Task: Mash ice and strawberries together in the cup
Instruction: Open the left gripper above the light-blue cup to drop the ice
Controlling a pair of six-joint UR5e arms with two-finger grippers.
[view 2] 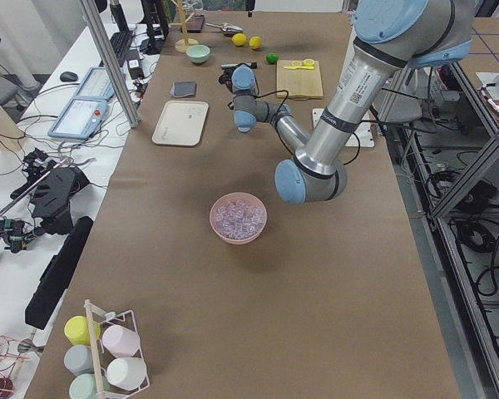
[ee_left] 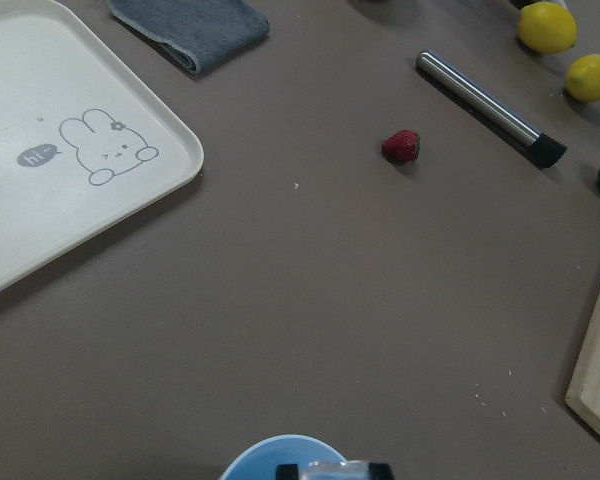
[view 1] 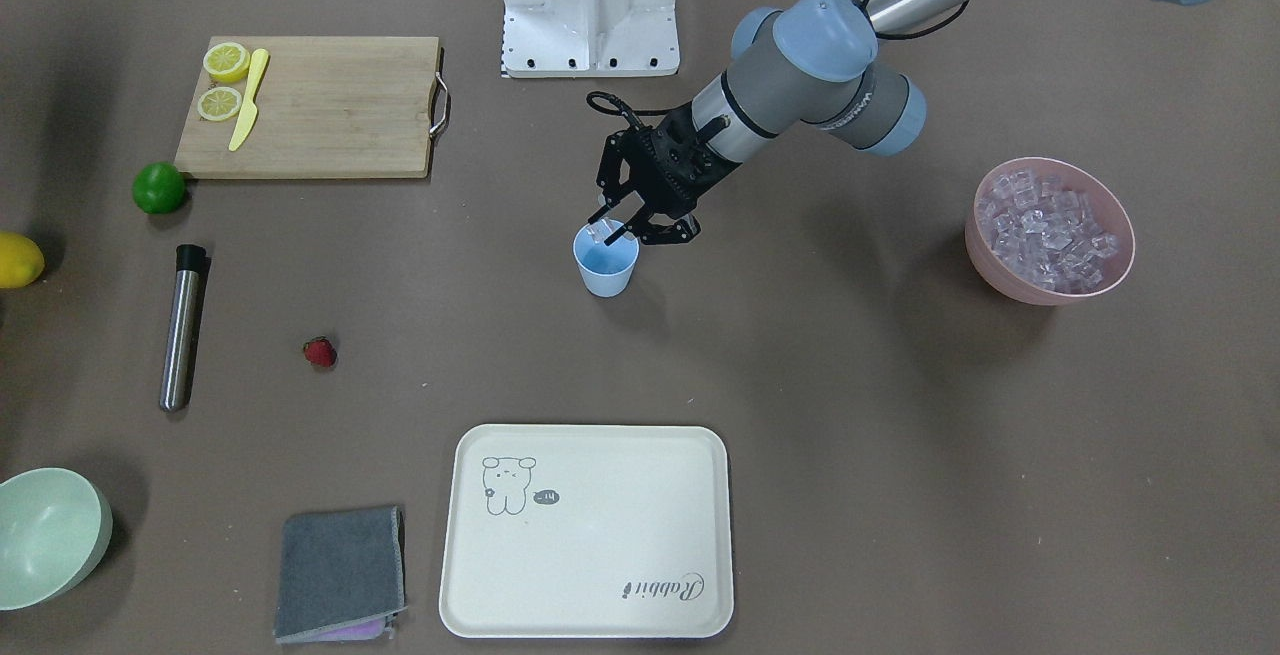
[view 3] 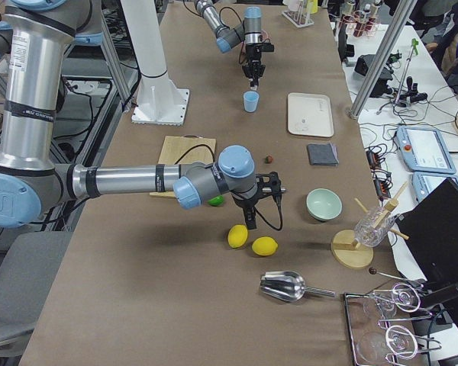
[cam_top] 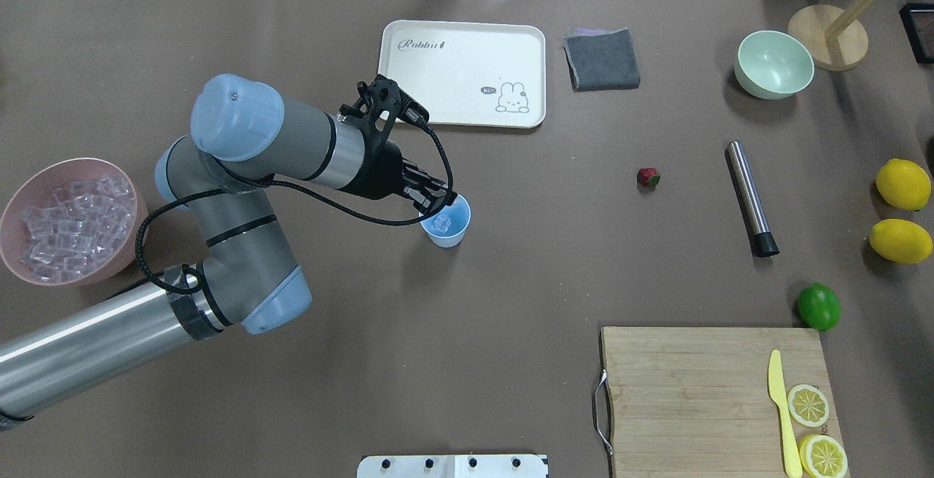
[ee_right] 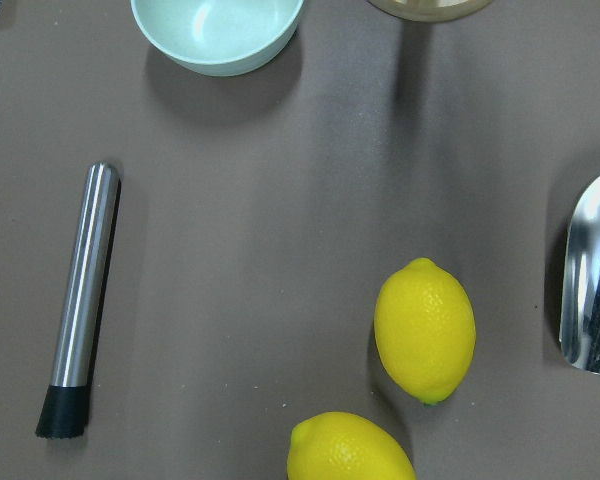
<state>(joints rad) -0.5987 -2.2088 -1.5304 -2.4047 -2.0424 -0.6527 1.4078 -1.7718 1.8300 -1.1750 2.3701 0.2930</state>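
The light blue cup (view 1: pixel 606 265) (cam_top: pixel 451 233) stands upright near the table's middle. My left gripper (view 1: pixel 612 228) (cam_top: pixel 435 211) hangs just over its rim, shut on a clear ice cube (ee_left: pixel 330 468); the cup's rim (ee_left: pixel 265 455) shows right below it in the left wrist view. More ice (view 1: pixel 1048 230) (cam_top: pixel 69 219) fills the pink bowl (view 1: pixel 1000 280). The red strawberry (view 1: pixel 320 352) (cam_top: pixel 648 177) (ee_left: pixel 401 146) lies alone on the table, well away from the cup. My right gripper (view 3: pixel 269 185) shows only in the exterior right view, above the lemons; it is wide open.
A metal muddler (view 1: pixel 181 327) (cam_top: pixel 751 197) lies beyond the strawberry. A cream tray (view 1: pixel 585 530), a grey cloth (view 1: pixel 340 570), a pale green bowl (view 1: pixel 45 535), a lime (view 1: pixel 158 187), two lemons (cam_top: pixel 903 184) and a cutting board (view 1: pixel 320 105) with lemon slices and a yellow knife ring the area.
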